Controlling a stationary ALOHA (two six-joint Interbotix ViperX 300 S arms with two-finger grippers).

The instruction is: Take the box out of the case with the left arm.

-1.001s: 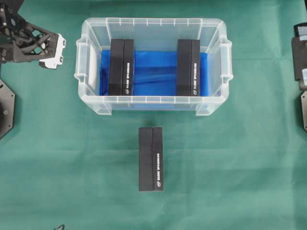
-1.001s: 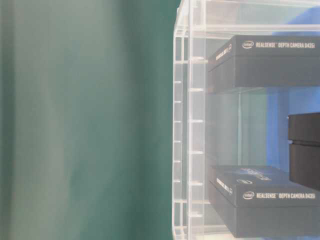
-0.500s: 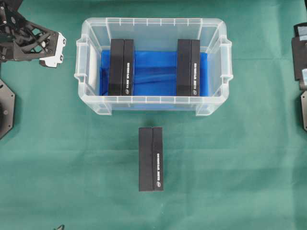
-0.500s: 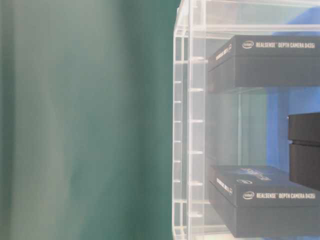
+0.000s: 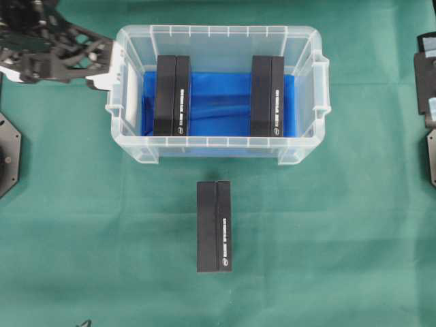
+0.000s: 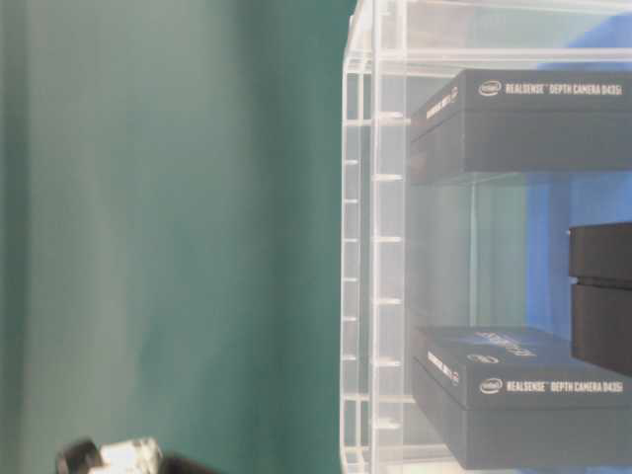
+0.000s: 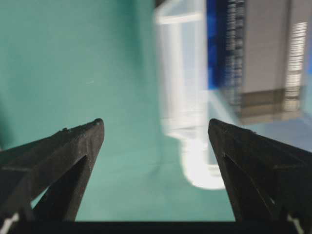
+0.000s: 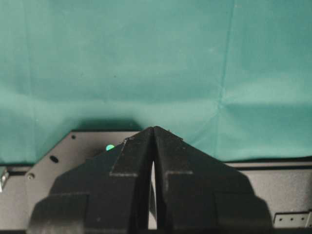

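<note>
Overhead view: left gripper (image 5: 102,65) hangs with its jaws spread wide and nothing between them, just outside the near handle of the case (image 5: 218,33), which stretches away from it across the green tabletop (image 5: 102,238). Inside the case, on the blue lining, the nearer black box (image 5: 172,95) stands just past the wall from the gripper, and a second box (image 5: 268,96) lies further off. A third box (image 5: 214,225) lies outside the case. Right gripper (image 8: 153,130) has its jaws pressed together.

Open blue gap (image 5: 219,102) between two boxes (image 5: 171,95).
</note>
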